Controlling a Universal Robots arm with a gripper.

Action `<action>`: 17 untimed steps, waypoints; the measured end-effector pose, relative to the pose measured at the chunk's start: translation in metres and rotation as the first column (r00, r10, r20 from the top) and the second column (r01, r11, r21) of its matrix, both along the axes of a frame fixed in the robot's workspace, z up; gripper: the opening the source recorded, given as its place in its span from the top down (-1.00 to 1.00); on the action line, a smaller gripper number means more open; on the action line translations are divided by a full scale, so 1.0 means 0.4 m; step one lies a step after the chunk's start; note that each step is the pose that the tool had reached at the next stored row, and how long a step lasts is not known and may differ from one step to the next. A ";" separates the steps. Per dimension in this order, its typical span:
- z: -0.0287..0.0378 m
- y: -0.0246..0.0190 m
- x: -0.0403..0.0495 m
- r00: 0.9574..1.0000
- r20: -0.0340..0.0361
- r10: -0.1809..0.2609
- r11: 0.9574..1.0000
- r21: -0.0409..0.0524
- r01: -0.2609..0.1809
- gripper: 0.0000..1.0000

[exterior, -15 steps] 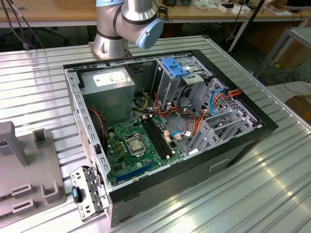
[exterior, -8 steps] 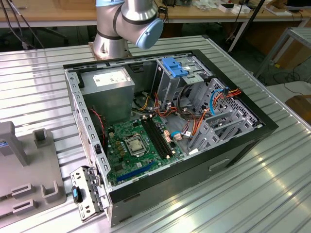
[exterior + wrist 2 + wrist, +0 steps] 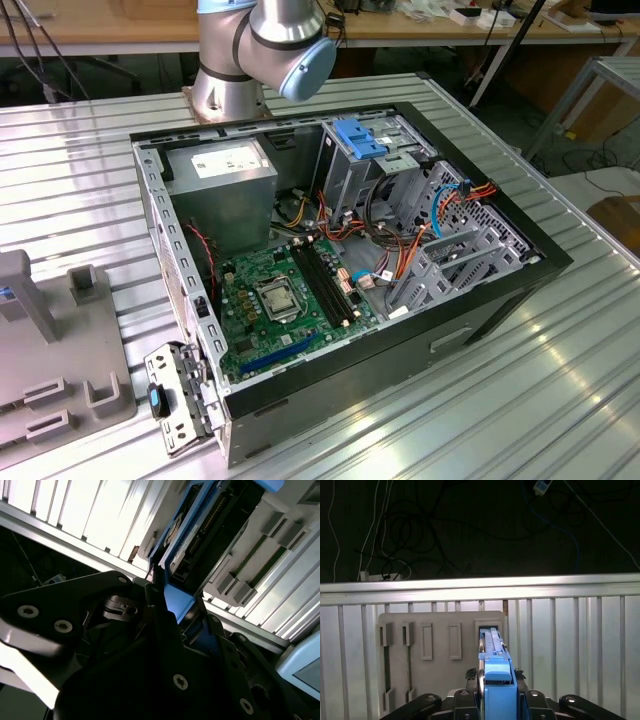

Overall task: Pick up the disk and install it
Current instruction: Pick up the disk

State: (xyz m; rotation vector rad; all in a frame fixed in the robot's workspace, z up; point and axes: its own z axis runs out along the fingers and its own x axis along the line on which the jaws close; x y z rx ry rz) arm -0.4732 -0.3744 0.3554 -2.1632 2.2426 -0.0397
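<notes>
At the exterior view's left edge a grey holder plate (image 3: 60, 330) lies on the ribbed metal table (image 3: 520, 420). Next along is the open computer case (image 3: 470, 320), lying on its side. Inside it the grey power supply box (image 3: 220, 185) sits towards the left and the green motherboard (image 3: 250, 310) in the middle. Then comes the drive cage (image 3: 350, 175) with its fixed blue bracket (image 3: 360, 138) on top, and a tangle of orange and blue cables (image 3: 455, 195) at the right. My arm's base (image 3: 235, 60) stands behind the case, and the arm runs up past the frame.

In the first wrist view my gripper (image 3: 496, 692) is clamped on the disk (image 3: 491, 640). The black fingers (image 3: 526, 699) press on both sides of its bright blue carrier rail, with no gap showing. The disk stands on edge over the holder plate, its far end at a wide slot beside several narrower slots. I cannot tell whether that end sits in the slot or just above it.

In the second wrist view the disk's connector side shows dark between the blue rail and the holder's grey ribs, and the blue end of the carrier sits right against my gripper's black body
</notes>
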 end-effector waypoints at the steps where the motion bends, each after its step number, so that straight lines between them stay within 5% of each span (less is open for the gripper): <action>1: 0.002 0.000 0.000 1.000 0.000 0.000 1.000 0.000 0.000 0.26; 17: 0.058 0.000 0.000 1.000 0.000 0.000 1.000 0.000 0.000 0.26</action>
